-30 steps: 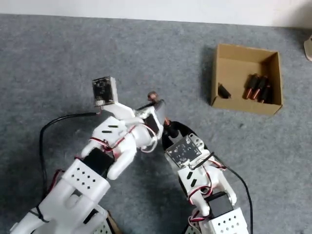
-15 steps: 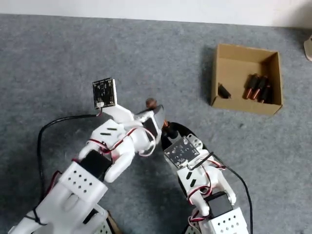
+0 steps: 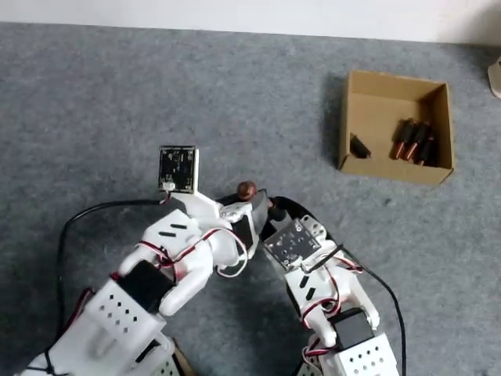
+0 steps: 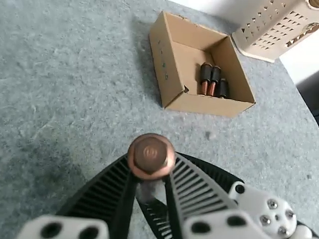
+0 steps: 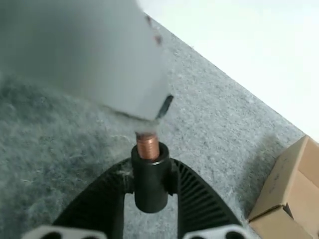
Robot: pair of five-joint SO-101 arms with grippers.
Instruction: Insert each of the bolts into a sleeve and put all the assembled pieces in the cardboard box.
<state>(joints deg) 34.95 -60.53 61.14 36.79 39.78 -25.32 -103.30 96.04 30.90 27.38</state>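
Observation:
My left gripper (image 3: 249,196) is shut on a copper bolt (image 3: 246,189), whose hexagonal head (image 4: 151,155) faces the left wrist camera between the black fingers (image 4: 117,184). Right beside it, my right gripper (image 3: 274,213) is shut on a black sleeve (image 5: 149,181). The bolt's threaded tip (image 5: 147,144) sits in the sleeve's open end. The cardboard box (image 3: 391,168) stands at the far right with several assembled pieces (image 3: 412,141) and a small black part (image 3: 358,146) inside; the box (image 4: 164,64) and its pieces (image 4: 212,82) also show past the bolt head.
A beige perforated basket (image 4: 279,25) stands beyond the box, and its edge (image 3: 495,78) shows at the right border. A black cable (image 3: 74,215) loops left of the left arm. Grey carpet lies open on the left and far side.
The left arm has drawn back toward the right gripper, swinging the bolt's head nearer while its tip stays at the sleeve. The right arm has stayed where it was.

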